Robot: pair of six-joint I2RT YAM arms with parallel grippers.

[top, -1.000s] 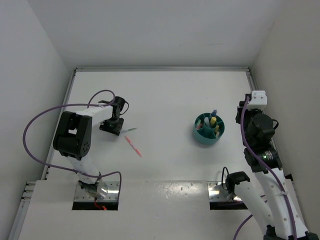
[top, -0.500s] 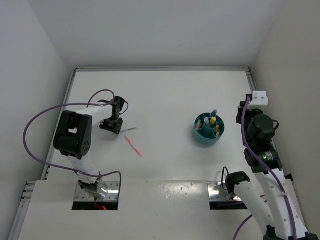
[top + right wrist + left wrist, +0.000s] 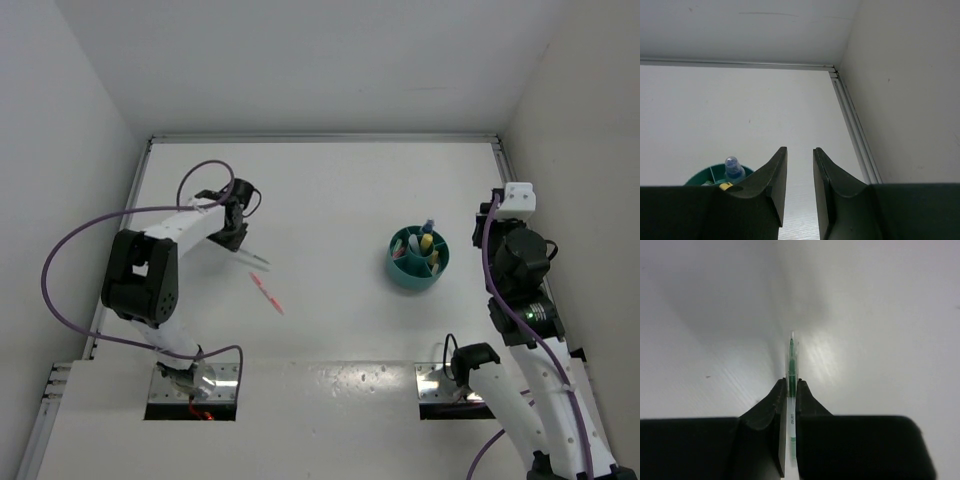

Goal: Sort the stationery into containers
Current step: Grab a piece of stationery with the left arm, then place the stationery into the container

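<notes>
Seen from above, the left tool (image 3: 238,222) sits over the far-left part of the bench (image 3: 340,190). The thin green pen (image 3: 257,261) slants out of it toward the near right. Just nearer than the pen's free end, and apart from it, a pink-red pen (image 3: 267,293) lies flat on the bench. The teal tub (image 3: 404,272) stands well to the right, with several markers upright in its compartments and a light-blue-capped marker (image 3: 427,226) at its far side. The right tool (image 3: 492,215) hangs just right of the tub, near the side wall; its jaws are too small here to read.

At the left wrist, both black fingers are clamped on the pen's pale barrel, and the green tip pokes out ahead over the white bench. Whether the tip touches the surface is hard to say; it may be just above it.

At the right wrist, the fingers stand a narrow gap apart with nothing between them. Below them on the left are the tub's rim, the blue cap and a bit of yellow marker (image 3: 726,186).
</notes>
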